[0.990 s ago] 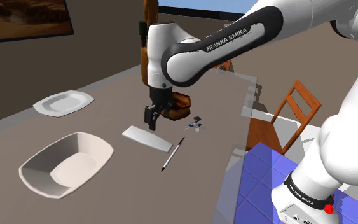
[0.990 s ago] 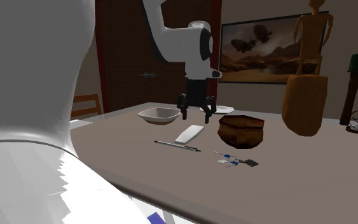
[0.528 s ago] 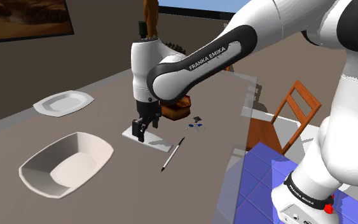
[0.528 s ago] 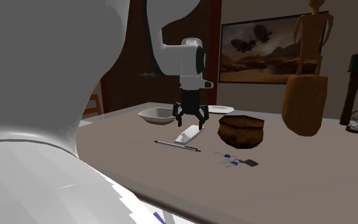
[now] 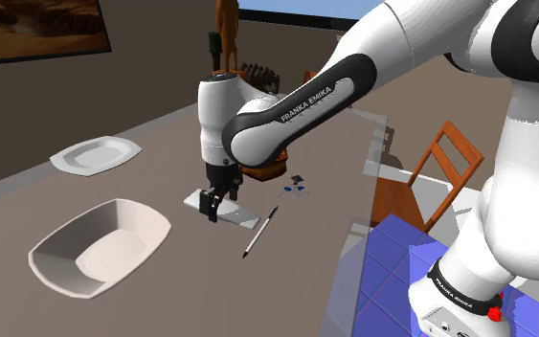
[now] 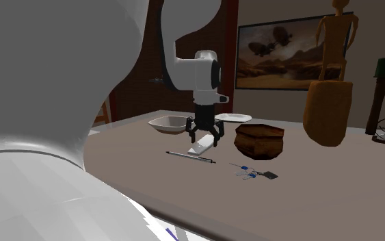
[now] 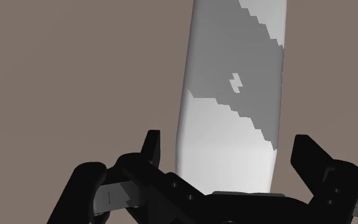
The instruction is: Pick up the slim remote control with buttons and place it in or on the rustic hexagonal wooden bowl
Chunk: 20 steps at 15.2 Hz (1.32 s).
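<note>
The slim remote [image 7: 231, 95] is a flat, pale grey-white slab lying on the brown table [image 5: 152, 182]. My black gripper [image 7: 228, 153] hangs low over one end of it, open. Its two fingertips [image 7: 150, 149] stand on either side of the slab without touching it. In the shoulder view the gripper [image 5: 214, 203] covers the middle of the remote [image 5: 240, 216]. The brown hexagonal wooden bowl [image 6: 259, 140] stands just beyond the remote [image 6: 199, 148] toward the second exterior view's right, partly hidden by the arm in the shoulder view [image 5: 260, 172].
A slim pen [image 5: 260, 230] lies close beside the remote. A small blue-and-dark object [image 5: 296, 186] sits near the wooden bowl. A deep white bowl [image 5: 100, 244] and a white plate [image 5: 95, 153] lie farther off. A wooden figure [image 6: 331, 103] stands on the table; a chair [image 5: 444, 163] is beside the table.
The gripper has come down and shifted toward the shoulder view's left, from near the wooden bowl to just above the remote. Its fingers have stayed open. Nothing on the table has moved.
</note>
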### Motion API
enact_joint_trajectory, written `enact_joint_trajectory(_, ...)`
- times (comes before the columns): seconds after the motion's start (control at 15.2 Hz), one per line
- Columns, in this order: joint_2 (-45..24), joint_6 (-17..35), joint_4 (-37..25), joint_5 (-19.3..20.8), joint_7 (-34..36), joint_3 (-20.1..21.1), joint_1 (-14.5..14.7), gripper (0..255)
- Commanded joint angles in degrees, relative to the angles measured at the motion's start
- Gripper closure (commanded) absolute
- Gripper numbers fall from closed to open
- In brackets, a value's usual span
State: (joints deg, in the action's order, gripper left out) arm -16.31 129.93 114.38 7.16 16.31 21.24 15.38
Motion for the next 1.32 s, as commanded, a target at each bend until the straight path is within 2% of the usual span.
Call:
enact_joint_trajectory(0.0, -0.1, 0.1, 0.0, 0.0, 0.0, 0.0, 0.0, 0)
enact_joint_trajectory(0.2, -0.1, 0.1, 0.0, 0.0, 0.0, 0.0, 0.0, 0)
enact_joint_trajectory(0.26, -0.1, 0.1, 0.0, 0.0, 0.0, 0.0, 0.0, 255)
enact_joint_trajectory(0.86, -0.1, 0.1, 0.0, 0.0, 0.0, 0.0, 0.0, 255)
enact_joint_trajectory(1.25, 2.5, -3.9, -1.6, -1.3, -0.9, 0.5, -0.4, 255)
